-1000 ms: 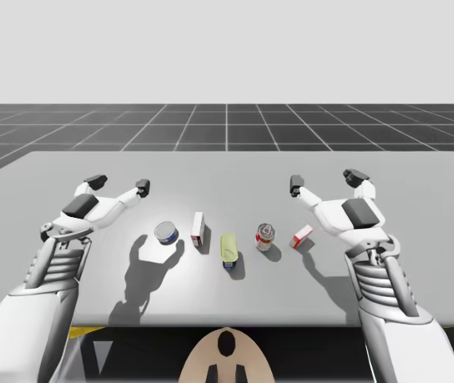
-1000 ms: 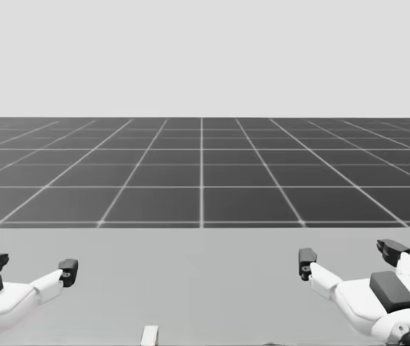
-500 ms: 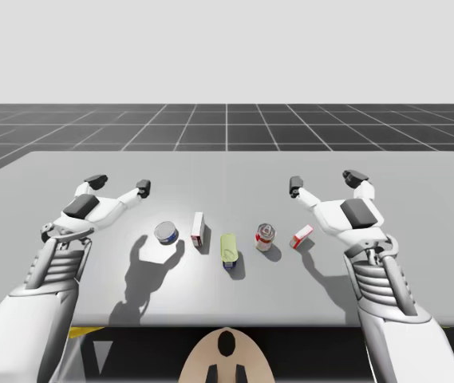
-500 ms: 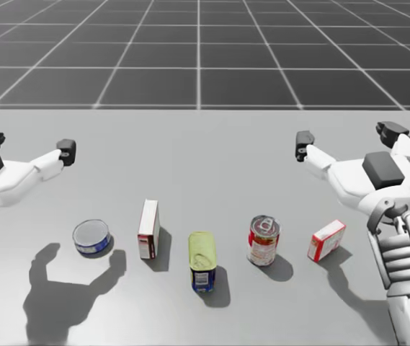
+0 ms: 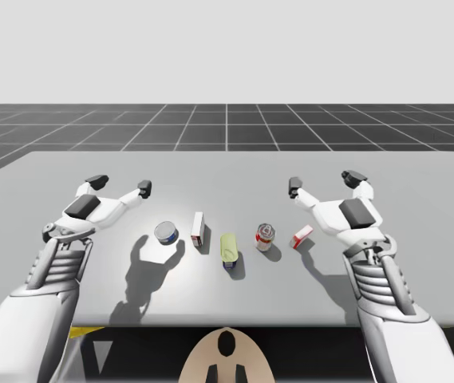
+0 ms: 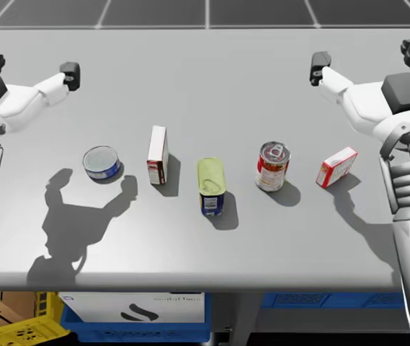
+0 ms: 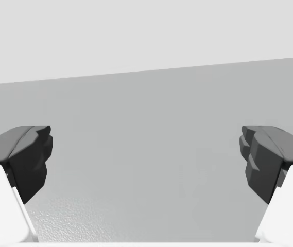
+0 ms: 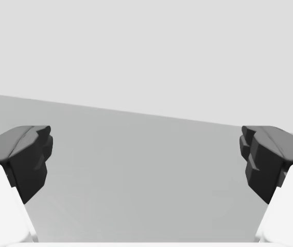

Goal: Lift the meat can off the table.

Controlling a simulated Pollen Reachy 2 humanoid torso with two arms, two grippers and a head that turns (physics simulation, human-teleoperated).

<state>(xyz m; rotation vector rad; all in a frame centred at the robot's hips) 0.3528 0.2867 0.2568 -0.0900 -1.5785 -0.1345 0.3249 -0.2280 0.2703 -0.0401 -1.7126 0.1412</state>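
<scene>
The meat can (image 6: 210,186) (image 5: 228,249) is an oblong blue can with a yellow-green top. It stands in the middle of a row of objects on the grey table (image 6: 212,79). My left gripper (image 6: 30,68) (image 5: 120,185) hovers open over the table's left part, well behind and to the left of the can. At the right my right gripper (image 6: 369,59) (image 5: 323,182) is open too, behind and to the right of it. Bare table lies ahead of the left gripper (image 7: 146,159) and the right gripper (image 8: 146,159), with nothing between their fingers.
Along the row stand a flat round blue can (image 6: 101,162), an upright white and red box (image 6: 158,154), a red round can (image 6: 272,166) and a small red and white box (image 6: 336,166). Blue (image 6: 136,317) and yellow (image 6: 17,333) crates sit under the table's front edge.
My head has turned down, from the far floor to the table and the row of objects. Both arms stay almost where they were, grippers still open.
</scene>
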